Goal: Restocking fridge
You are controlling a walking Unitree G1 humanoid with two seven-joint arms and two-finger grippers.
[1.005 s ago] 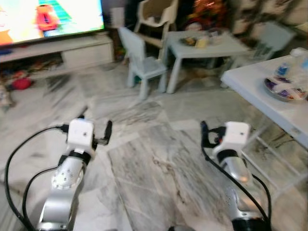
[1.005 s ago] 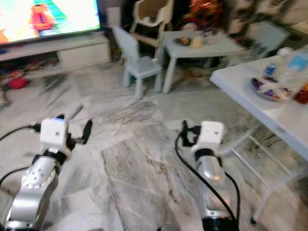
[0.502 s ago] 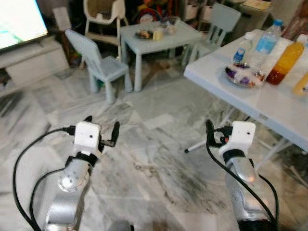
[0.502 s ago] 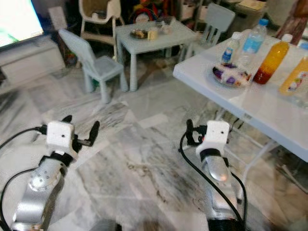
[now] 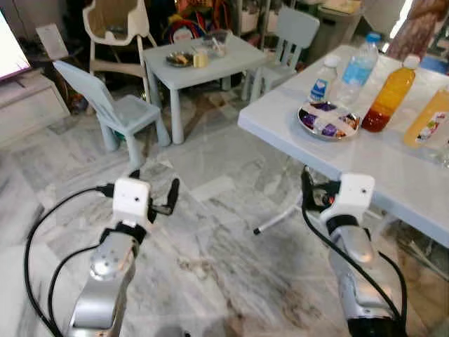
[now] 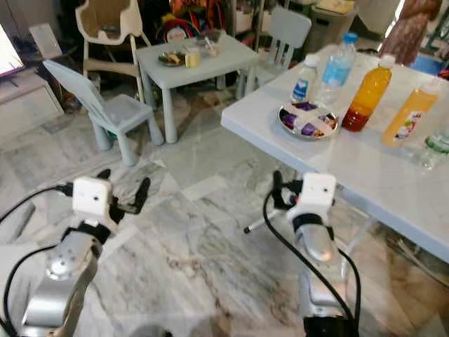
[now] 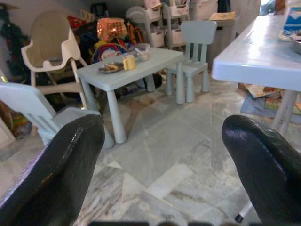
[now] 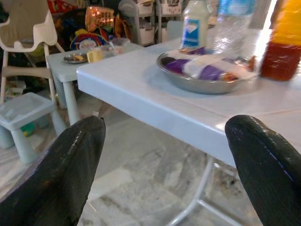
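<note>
Above the marble floor, your left gripper and right gripper hang with jaws apart, empty. Since a second ago your view has swung right: the white desk now shows the orange bottle beside a metal plate; beyond, the small table.

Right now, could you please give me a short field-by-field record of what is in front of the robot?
setting: living room, marble floor
white folding table: ahead on the robot's right
on it: metal plate of wrapped snacks, small white bottle, clear water bottle, two orange drink bottles
small kids' table: farther back, with dishes and a cup
pale chairs: beside it
left pincer: open, holding nothing, raised over the floor
right pincer: open, holding nothing, facing the folding table's edge
</note>
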